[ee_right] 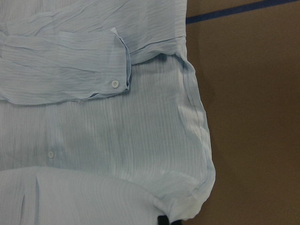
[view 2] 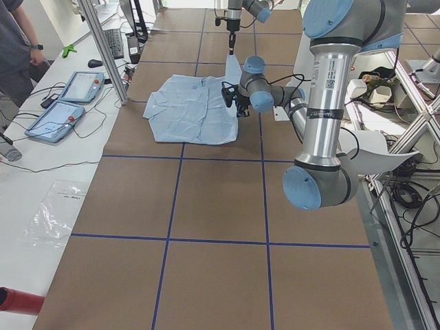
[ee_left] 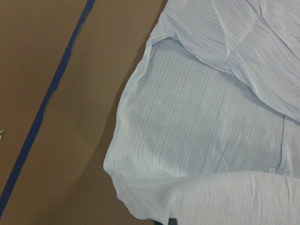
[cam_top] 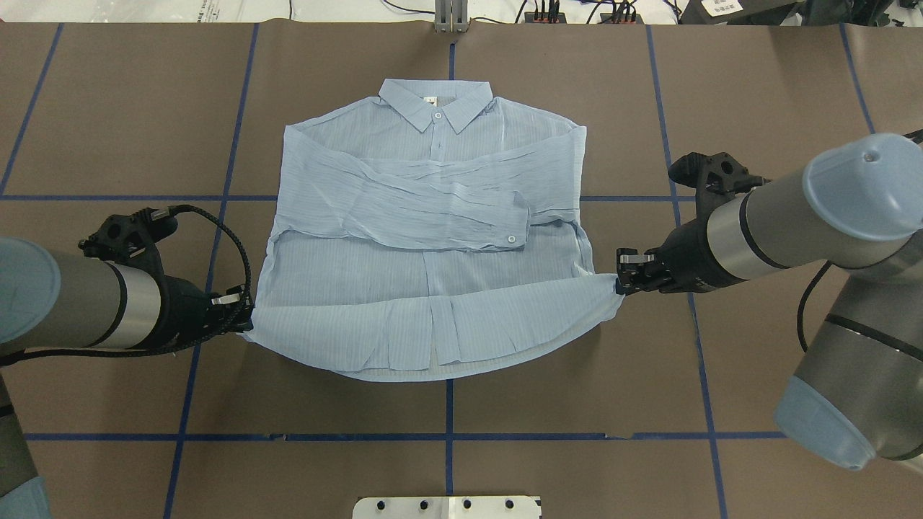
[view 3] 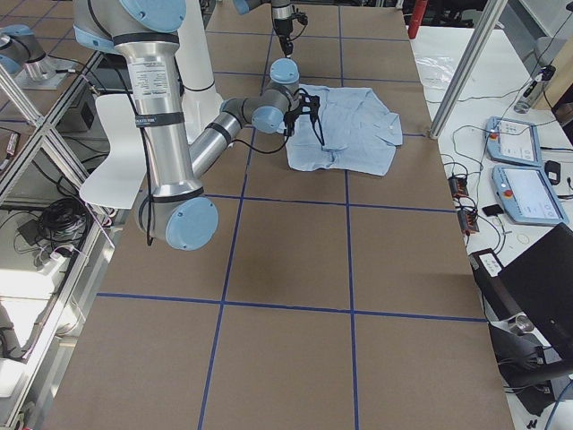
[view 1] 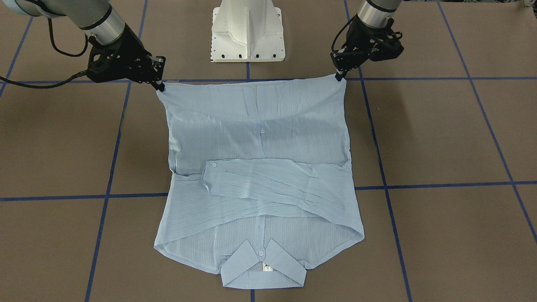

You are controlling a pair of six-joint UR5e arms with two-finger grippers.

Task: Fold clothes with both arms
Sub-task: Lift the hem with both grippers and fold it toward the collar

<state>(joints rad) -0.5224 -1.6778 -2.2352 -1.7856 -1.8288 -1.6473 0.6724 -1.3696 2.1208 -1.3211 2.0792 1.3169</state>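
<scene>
We see the brown table point(cam_top: 757, 86), crossed by blue tape lines point(cam_top: 216, 197), under everything. The left arm point(cam_top: 79, 303) and the right arm point(cam_top: 793, 216) reach over it from either side. Between them, at the table's middle, the pale-blue shirt point(cam_top: 360, 281) lies front up, its hem lifted and turned over toward the chest. A sleeve point(cam_top: 404, 205) is folded across that chest. The collar point(cam_top: 436, 104) lies flat on the side away from the robot. We find the left gripper point(cam_top: 249, 322) pinched tight on one hem corner and the right gripper point(cam_top: 621, 282) pinched tight on the other, with the hem stretched between them. A white cuff button point(cam_top: 511, 238) faces up. The neck label point(view 1: 266, 266) shows inside the collar.
</scene>
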